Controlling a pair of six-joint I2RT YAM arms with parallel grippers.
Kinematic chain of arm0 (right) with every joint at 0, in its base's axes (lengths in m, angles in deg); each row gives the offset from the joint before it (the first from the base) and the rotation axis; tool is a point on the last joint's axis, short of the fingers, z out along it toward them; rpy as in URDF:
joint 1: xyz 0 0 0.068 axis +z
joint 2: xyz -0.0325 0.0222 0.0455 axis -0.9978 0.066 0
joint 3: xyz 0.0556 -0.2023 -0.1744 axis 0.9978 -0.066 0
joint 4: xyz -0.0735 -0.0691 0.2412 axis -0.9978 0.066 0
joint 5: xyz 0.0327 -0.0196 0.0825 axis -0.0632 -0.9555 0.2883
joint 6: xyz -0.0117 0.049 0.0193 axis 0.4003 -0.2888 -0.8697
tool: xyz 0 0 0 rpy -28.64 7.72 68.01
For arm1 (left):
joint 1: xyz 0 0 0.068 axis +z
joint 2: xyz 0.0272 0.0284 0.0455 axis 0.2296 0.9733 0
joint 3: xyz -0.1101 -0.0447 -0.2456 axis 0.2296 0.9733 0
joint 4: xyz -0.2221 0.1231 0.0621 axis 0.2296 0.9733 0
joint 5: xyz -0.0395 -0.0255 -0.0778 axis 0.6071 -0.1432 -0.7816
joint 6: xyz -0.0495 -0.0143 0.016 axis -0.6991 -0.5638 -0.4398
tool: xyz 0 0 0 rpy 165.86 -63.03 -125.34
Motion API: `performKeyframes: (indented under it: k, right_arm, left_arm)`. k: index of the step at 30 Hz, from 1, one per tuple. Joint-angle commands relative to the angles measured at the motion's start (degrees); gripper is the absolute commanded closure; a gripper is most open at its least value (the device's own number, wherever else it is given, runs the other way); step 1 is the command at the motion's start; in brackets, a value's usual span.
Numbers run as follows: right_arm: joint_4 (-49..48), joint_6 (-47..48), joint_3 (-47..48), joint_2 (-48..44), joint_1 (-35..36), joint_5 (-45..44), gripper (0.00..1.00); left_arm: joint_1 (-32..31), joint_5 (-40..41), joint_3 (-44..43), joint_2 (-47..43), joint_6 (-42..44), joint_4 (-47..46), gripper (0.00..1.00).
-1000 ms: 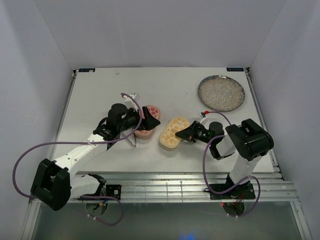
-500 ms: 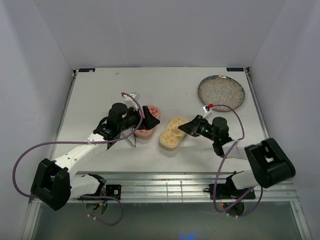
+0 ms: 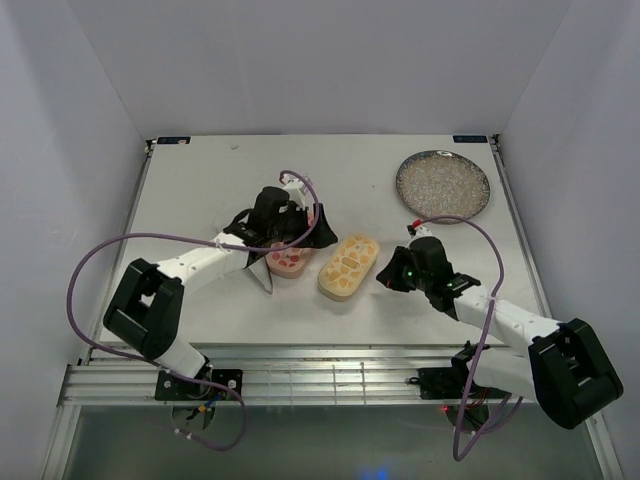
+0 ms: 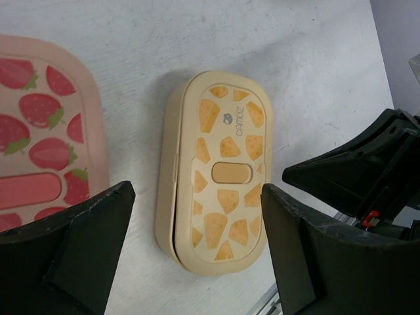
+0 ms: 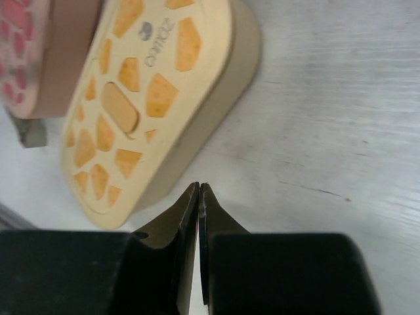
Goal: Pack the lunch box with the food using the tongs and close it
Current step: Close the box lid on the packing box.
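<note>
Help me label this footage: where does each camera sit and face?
Top: above and behind the bases, looking down on the table; left arm, right arm, pink box, tan box and plate show.
Left wrist: behind the left end effector, looking down between its open fingers at the tan box; the right end effector shows at right.
Right wrist: looking past its shut fingers at the tan box's side.
Shared: all three see the tan box, lid on.
</note>
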Motion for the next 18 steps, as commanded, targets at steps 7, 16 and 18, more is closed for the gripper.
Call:
performKeyframes:
  k: [7, 16, 18]
  right_arm:
    - [10.2, 7.0, 7.8, 3.0, 2.3, -5.6, 0.92]
    - [8.1, 7.1, 14.2, 10.0, 5.2, -5.8, 0.92]
    - [6.1, 7.1, 14.7, 10.6, 5.4, -5.8, 0.92]
  left_arm:
    - [-1.8, -1.8, -8.9, 7.3, 1.1, 1.6, 0.12]
    - [-2.9, -2.2, -10.1, 10.9, -0.3, 0.6, 0.12]
    - [-3.0, -2.6, -9.3, 10.3, -0.7, -0.4, 0.13]
